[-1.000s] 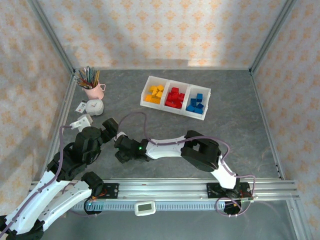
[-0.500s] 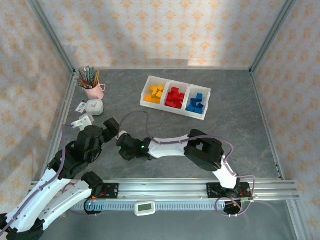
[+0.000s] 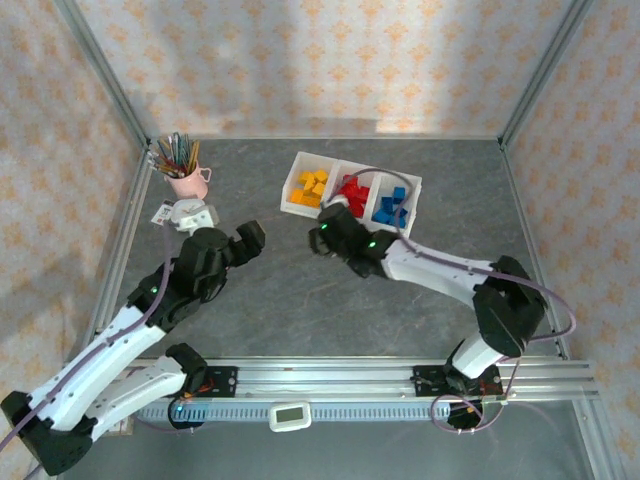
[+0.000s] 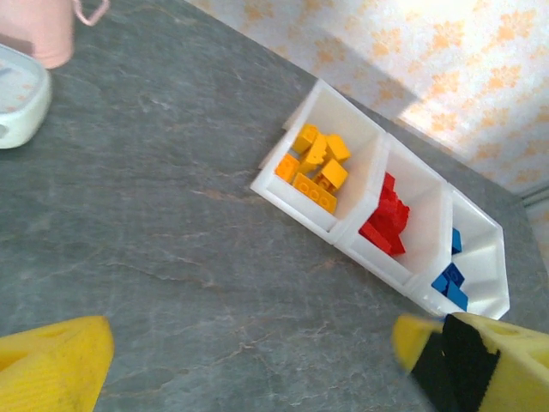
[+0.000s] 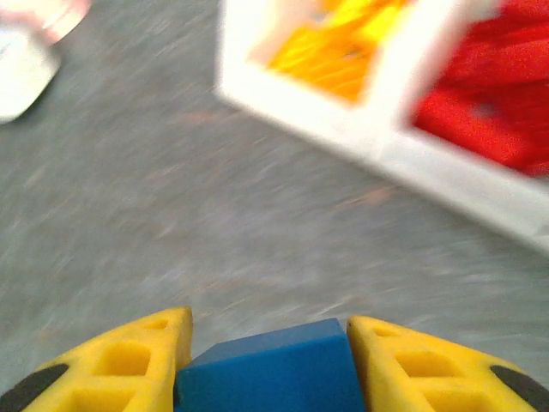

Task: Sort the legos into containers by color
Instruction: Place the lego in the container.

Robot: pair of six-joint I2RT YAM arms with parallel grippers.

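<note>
Blue lego (image 5: 270,378) clamped in right gripper (image 5: 268,339), arm outstretched; left gripper (image 4: 249,343) jaws spread.

Tray (image 3: 291,182) of three bins toward the far edge of the surface (image 3: 300,300), near its middle; bricks (image 3: 312,187) in every bin. Cup (image 3: 186,181) in far-left corner, clock (image 4: 15,107) just before it. Right end effector (image 5: 268,335) just before tray, brick (image 5: 270,378) between its fingers.

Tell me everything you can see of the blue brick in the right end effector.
The blue lego is a boxy, smooth-faced plastic brick; no studs show in this blurred wrist view. The right end effector grips it, its yellow fingers pressing both sides. It hangs short of the white tray.
</note>
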